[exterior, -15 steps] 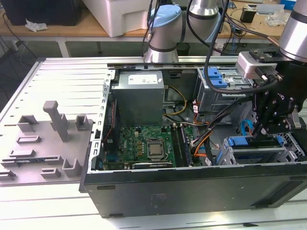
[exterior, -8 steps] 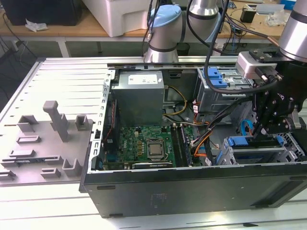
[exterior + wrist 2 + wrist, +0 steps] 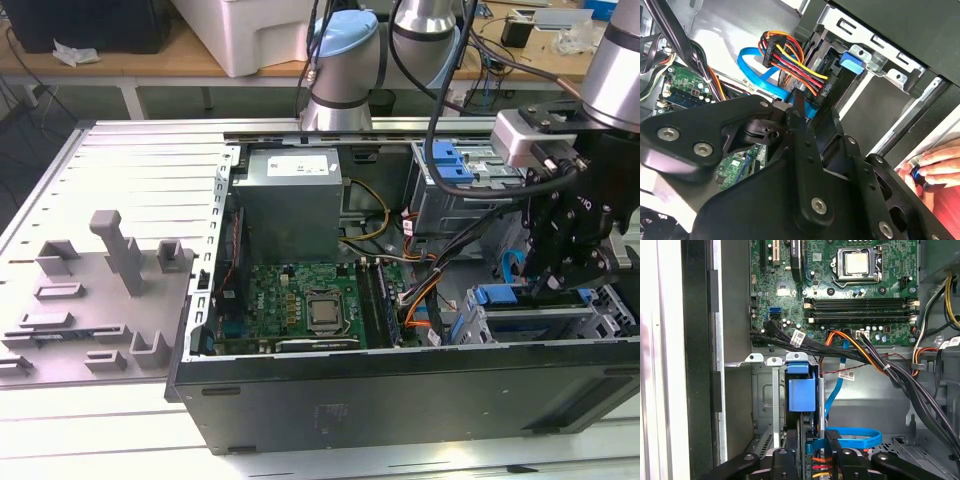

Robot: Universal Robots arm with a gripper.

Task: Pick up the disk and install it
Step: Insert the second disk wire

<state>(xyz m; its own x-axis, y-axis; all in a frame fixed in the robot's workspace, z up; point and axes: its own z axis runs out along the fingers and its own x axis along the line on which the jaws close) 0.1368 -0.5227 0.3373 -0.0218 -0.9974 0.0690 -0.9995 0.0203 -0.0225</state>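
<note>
I see the gripper (image 3: 556, 290) low over the drive cage (image 3: 540, 322) at the exterior view's right, its fingers (image 3: 833, 450) part open around the disk (image 3: 801, 395) (blue frame showing), standing upright in the cage's slot.

- Computer case (image 3: 400, 400): sheet metal, matt black outside, bare grey inside.
- Motherboard (image 3: 300, 300): green circuit board; processor (image 3: 856, 263) has a bright metal lid.
- Power supply (image 3: 290, 200): dull grey metal.
- Drive cage (image 3: 772, 390): unpainted grey metal with a blue plastic latch (image 3: 801, 390).
- Data cable (image 3: 757, 62): flat, glossy blue plastic.
- Gripper (image 3: 800, 120): matt black metal links with bright screws.
- Fixture tray (image 3: 90, 300): matt grey plastic.
- Workbench (image 3: 130, 180): ribbed, pale aluminium.
</note>
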